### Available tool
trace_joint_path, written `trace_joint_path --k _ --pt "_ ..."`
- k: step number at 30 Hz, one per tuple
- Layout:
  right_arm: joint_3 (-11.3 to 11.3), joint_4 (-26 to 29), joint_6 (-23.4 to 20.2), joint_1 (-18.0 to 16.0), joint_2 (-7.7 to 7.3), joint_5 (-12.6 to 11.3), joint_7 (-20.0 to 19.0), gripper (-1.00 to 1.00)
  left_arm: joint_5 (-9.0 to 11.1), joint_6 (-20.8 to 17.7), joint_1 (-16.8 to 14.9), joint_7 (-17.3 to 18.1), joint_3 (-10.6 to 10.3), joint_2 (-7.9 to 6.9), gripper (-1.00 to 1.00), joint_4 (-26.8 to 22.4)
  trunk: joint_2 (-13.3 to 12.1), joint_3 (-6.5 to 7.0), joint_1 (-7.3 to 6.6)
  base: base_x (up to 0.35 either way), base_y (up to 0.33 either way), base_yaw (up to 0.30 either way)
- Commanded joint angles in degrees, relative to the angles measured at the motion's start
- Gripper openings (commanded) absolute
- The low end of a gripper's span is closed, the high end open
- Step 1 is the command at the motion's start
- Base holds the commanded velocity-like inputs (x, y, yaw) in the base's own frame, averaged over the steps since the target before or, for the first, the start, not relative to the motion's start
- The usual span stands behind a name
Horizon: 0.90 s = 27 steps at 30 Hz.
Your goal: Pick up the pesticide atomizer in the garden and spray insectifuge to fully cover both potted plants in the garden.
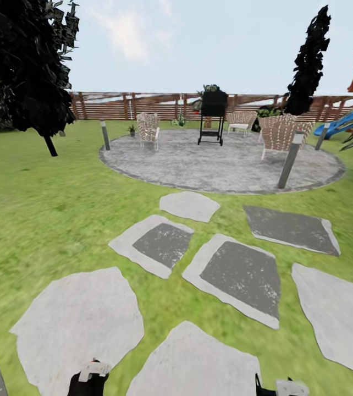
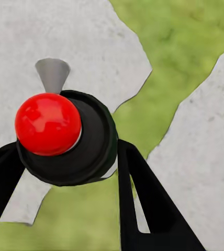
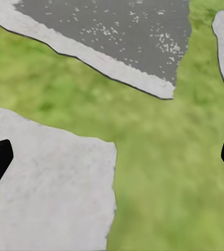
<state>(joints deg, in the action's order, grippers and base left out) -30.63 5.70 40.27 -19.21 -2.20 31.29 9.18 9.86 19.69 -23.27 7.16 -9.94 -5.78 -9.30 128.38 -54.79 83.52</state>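
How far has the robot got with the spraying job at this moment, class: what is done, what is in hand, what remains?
Done: the pesticide atomizer is picked up, clamped between the left gripper fingers above stepping stones and lawn. In hand: the robot faces the gravel patio; the right gripper is open, holding nothing. Left: reaching and spraying both potted plants; one small plant by the patio's far edge may be one, too far to tell.

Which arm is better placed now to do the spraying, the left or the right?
Left. Its fingers are closed around the pesticide atomizer, red dot facing the camera. The right gripper is open with nothing between its fingers, above grass and stepping stones.
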Motion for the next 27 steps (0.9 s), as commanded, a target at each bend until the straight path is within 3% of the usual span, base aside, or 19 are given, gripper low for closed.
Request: trace_joint_path --k 1,27 --pt "-0.2 -0.1 0.2 0.0 0.08 0.6 0.5 1.00 0.8 0.2 0.0 0.3 -0.4 -0.01 -1.00 0.1 0.0 -0.09 0.02 0.340 0.000 0.242" --pt "-0.3 -0.1 0.2 0.0 0.27 0.6 0.6 1.00 0.7 0.2 0.0 0.3 -0.5 0.15 -1.00 0.2 0.0 -0.96 0.02 0.340 0.000 0.243"
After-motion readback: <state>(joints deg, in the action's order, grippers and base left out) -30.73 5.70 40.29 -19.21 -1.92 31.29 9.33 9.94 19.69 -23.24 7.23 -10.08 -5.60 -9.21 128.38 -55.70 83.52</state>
